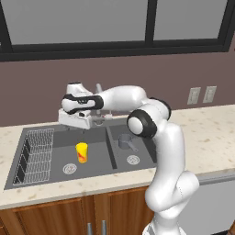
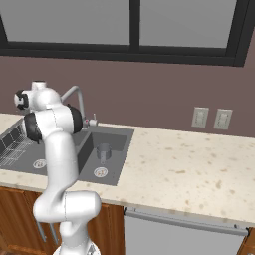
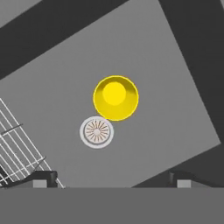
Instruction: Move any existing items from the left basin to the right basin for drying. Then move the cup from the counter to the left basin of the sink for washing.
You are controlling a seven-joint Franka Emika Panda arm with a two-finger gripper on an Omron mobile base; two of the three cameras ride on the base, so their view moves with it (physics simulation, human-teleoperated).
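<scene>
- I'm working in a kitchen, a rendered one.
- The sink (image 1: 59,158) marks it: dark grey, two basins, sunk into a beige speckled counter (image 2: 189,169).
- A wire rack (image 1: 34,153) sits in its wider basin, and a slim silver faucet (image 2: 74,97) rises behind it.
- Below the sink I see wooden cabinet doors (image 1: 59,215); to their right, a grey appliance front (image 2: 174,236) with a bar handle.
- Behind the sink, a brown wall carries two outlets (image 2: 211,118) under a dark-framed window (image 2: 134,27).
</scene>
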